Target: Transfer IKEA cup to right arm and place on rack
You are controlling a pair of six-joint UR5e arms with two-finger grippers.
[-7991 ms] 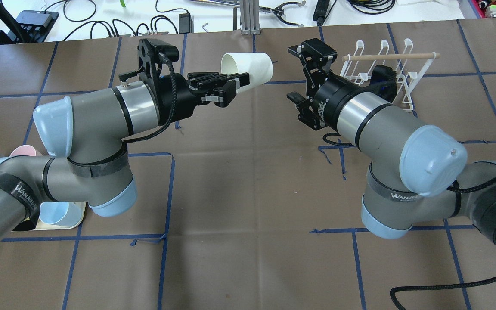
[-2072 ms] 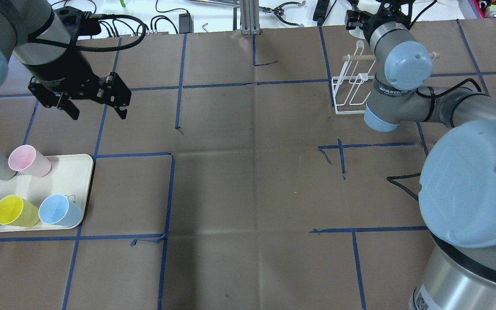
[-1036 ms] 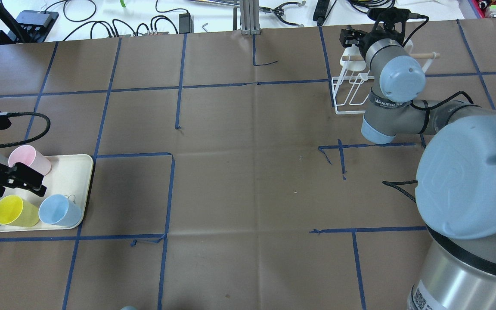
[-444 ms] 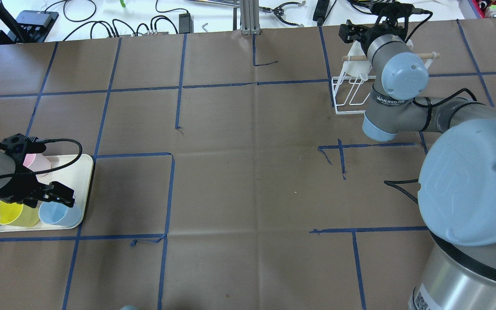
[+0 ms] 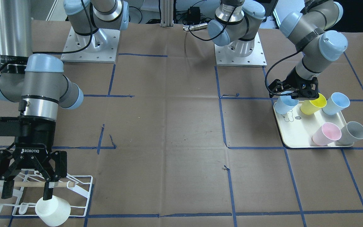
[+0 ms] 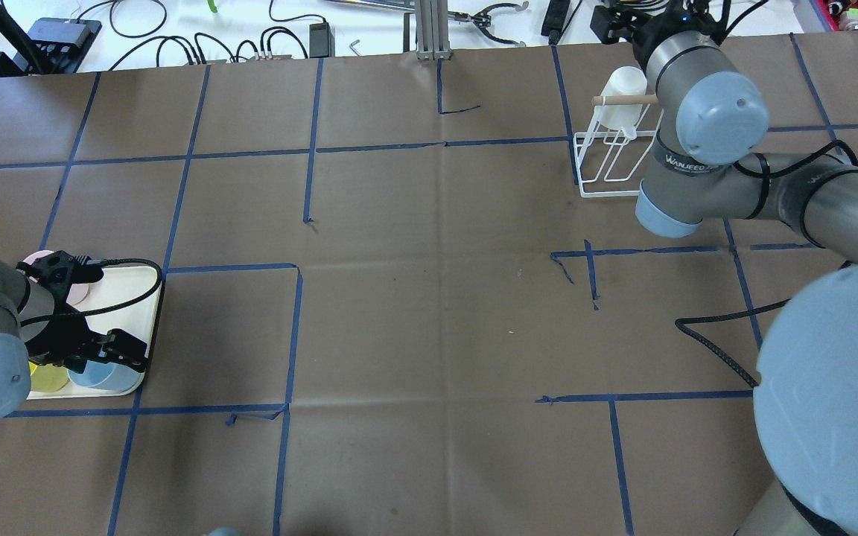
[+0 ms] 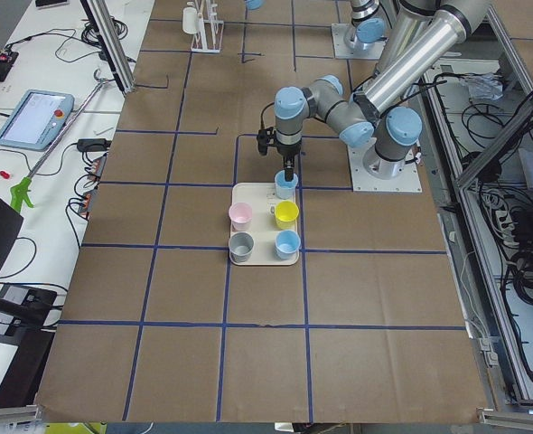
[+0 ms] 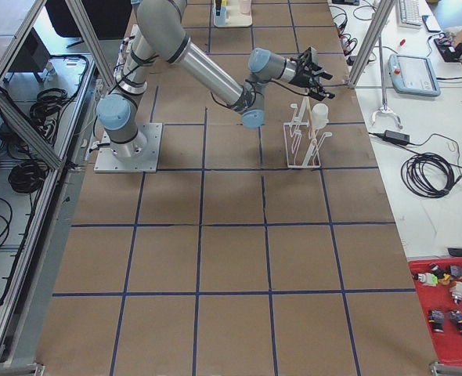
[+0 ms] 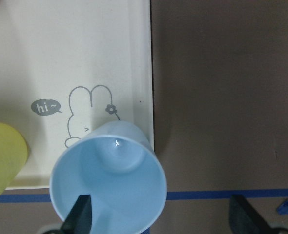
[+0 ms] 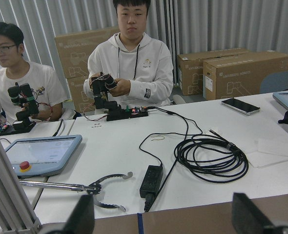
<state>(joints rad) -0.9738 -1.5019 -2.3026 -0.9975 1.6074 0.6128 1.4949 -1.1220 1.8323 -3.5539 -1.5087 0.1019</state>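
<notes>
The white IKEA cup (image 5: 53,209) hangs on a front prong of the white wire rack (image 5: 80,189), open end down. It also shows in the overhead view (image 6: 619,104). My right gripper (image 5: 26,194) is open and empty just above the rack's wooden dowel; its wrist view (image 10: 163,219) looks out past the table edge. My left gripper (image 5: 295,94) is open over a light blue cup (image 9: 110,180) at the corner of the cream tray (image 5: 295,132). In its wrist view one finger (image 9: 80,217) overlaps the cup's rim and the other finger (image 9: 246,219) stands well outside.
The tray also holds a yellow cup (image 5: 314,104), another light blue cup (image 5: 336,102), a pink cup (image 5: 326,134) and a grey cup (image 5: 353,132). Two operators sit beyond the far table edge behind cables and a tablet.
The white cup went from my left gripper to the right one and now hangs on the rack, released. My left arm swung to the tray and came down over the light blue cup.
</notes>
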